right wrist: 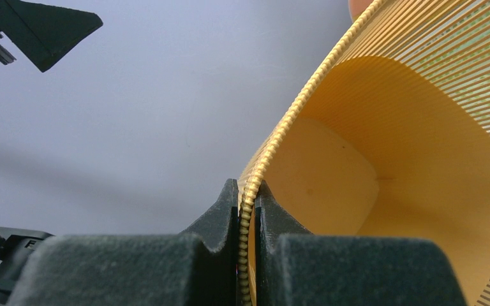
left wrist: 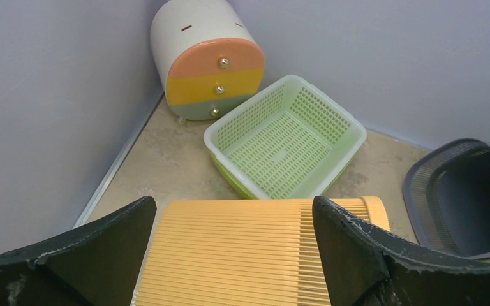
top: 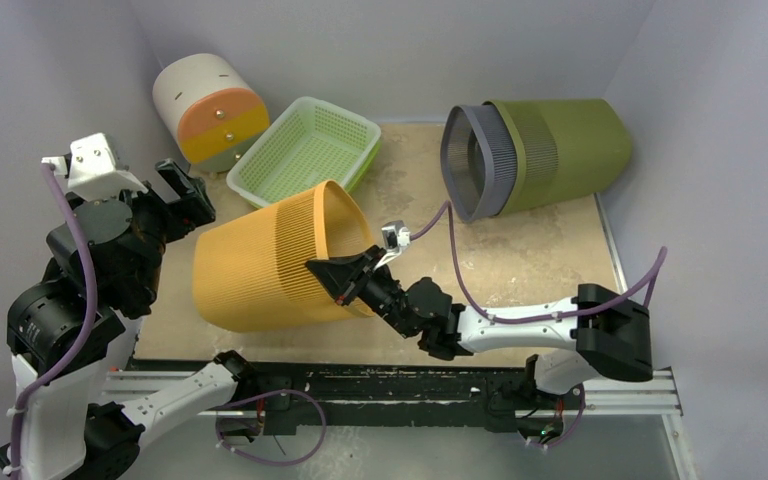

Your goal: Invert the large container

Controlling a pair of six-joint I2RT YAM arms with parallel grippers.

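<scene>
While the yellow container (top: 260,270) is lying tilted mid-table, mouth facing two o'clock, the right gripper (right wrist: 247,191) is pinching its thin rim (right wrist: 293,111) and the left gripper (top: 188,195) is hovering spread at its ten o'clock, risking rim slip during rotation.

Right gripper (top: 338,282) pinches the rim of the yellow container (top: 255,270), tilted on its side

The top external camera looks down from high behind the near edge over the whole table (top: 530,250). The left wrist camera faces the far-left corner, sharing the green mesh basket (left wrist: 287,143) and yellow slatted bin (left wrist: 242,255). The right wrist camera hugs that bin's rim, looking up.
</scene>
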